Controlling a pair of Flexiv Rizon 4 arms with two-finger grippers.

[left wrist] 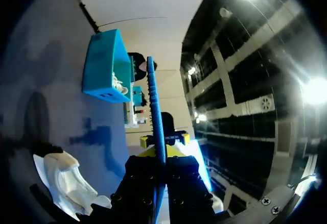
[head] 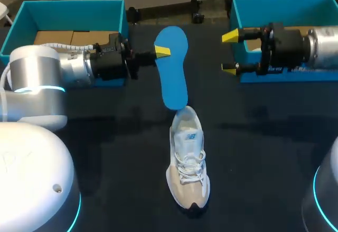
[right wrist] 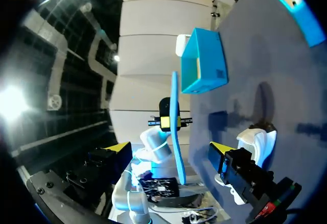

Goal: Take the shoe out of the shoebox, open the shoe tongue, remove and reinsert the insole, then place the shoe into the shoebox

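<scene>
The insole [head: 173, 68] is out of the shoe and pinched near its far end between the yellow fingers of the left gripper [head: 161, 51]. The jaws stand narrow, closed flat on the thin blue foam from both faces. In the left wrist view the insole [left wrist: 156, 132] runs edge-on straight out from between those fingers.

From the grip, the insole stretches back toward the robot. Its near end lies over the heel of the shoe [head: 188, 160], and I cannot tell whether the two touch. The shoe sits upright in the middle of the table [head: 264, 152], laces up, with its dark toe toward the robot and its heel opening toward the insole.

The right gripper [head: 229, 53] hangs well to the side with its jaws wide and nothing between them, just in front of the right shoebox [head: 280, 5]. The left shoebox [head: 68, 10] stands behind the left arm. Both boxes are well apart from the shoe.

Removal looks done, so the step in hand is probably putting the insole back:
- **Lead end:** the free end nearest the heel opening should go in first, tipped downward so it slides along the shoe's floor toward the toe rather than folding on the collar.
- **Grip:** the hold is far from that leading end, so the foam is likely to flex, and a slow, shallow feed would suit it.
- **Right gripper:** being idle, it could steady the heel or hold the tongue back, since the light shoe may skid toward the robot when pushed.
- **Release:** let go only once most of the length is seated.
</scene>
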